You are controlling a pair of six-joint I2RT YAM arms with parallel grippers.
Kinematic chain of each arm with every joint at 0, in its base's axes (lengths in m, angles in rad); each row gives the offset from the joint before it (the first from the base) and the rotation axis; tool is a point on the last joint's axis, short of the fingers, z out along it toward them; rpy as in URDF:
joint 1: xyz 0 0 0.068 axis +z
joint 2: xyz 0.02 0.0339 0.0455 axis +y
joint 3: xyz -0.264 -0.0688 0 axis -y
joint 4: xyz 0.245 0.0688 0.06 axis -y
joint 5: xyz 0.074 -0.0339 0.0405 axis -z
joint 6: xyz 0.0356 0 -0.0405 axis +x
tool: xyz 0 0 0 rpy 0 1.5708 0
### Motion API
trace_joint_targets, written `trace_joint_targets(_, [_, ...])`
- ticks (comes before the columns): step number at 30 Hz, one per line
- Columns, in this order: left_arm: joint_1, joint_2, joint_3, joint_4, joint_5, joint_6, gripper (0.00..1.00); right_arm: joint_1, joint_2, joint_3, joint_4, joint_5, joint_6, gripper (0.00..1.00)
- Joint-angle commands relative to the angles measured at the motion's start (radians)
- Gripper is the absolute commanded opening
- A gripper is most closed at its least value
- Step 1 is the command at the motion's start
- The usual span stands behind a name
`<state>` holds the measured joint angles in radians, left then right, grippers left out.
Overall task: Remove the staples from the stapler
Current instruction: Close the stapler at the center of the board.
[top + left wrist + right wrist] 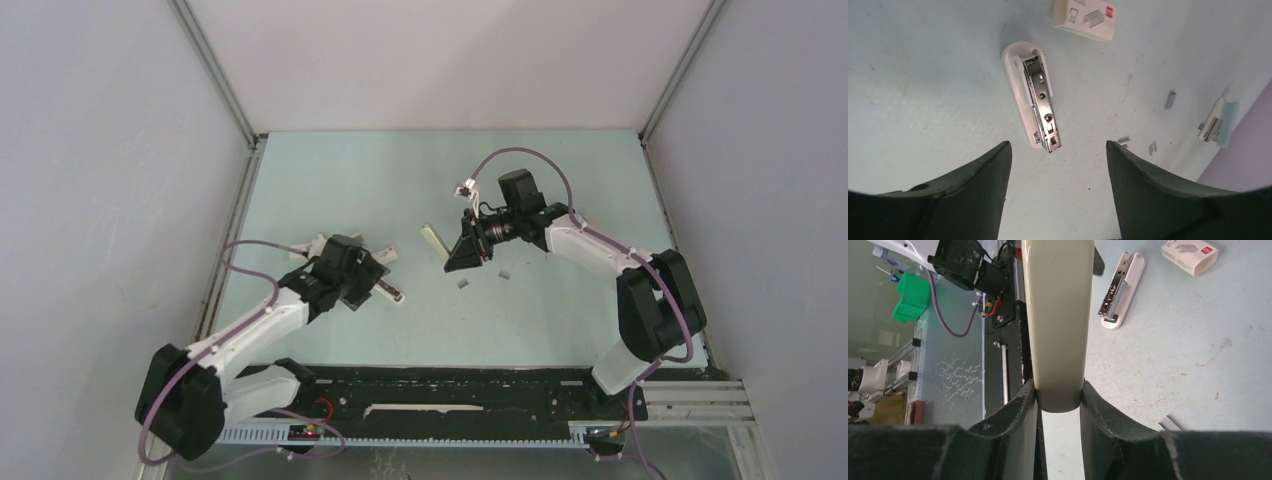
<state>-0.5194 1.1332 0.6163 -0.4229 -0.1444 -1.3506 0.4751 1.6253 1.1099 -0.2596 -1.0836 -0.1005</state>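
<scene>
The white stapler [1034,100] lies straight ahead of the left gripper [1058,146], just past its spread, empty jaws. Its long axis runs away from the claw, tilting slightly left, and this arm is nearer. The right gripper [1058,388] clamps a cream bar [1058,315]. Loose staples [1169,99] lie right of the left claw. Whether the magazine holds more is unclear.

White stapler [1029,95] flat, silvery magazine uppermost; short grey staples [1169,99] (three strips) loose near it.
</scene>
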Motion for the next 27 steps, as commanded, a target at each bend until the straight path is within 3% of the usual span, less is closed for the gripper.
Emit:
trace_joint_targets(1, [0.028,-0.157,-0.047,0.012,-0.068,0.247,0.78,0.032,-0.055,0.039,-0.023,0.023,-0.059,0.06])
trace_joint_targets(7, [0.082,-0.359,-0.053,-0.019,-0.086,0.524,1.0,0.08,-0.041,0.089,-0.121,0.086,-0.148,0.06])
trace_joint_targets(12, [0.154,-0.389,0.027,-0.143,-0.103,0.698,1.0,0.143,-0.007,0.166,-0.216,0.185,-0.234,0.06])
trace_joint_targets(17, [0.306,-0.424,0.055,-0.148,-0.032,0.788,1.0,0.214,0.049,0.243,-0.257,0.305,-0.287,0.06])
trace_joint_targets(22, [0.423,-0.441,0.091,-0.184,-0.042,0.842,1.0,0.303,0.105,0.293,-0.232,0.492,-0.278,0.06])
trace_joint_targets(27, [0.467,-0.463,0.056,-0.157,-0.073,0.823,1.0,0.387,0.186,0.335,-0.165,0.663,-0.215,0.02])
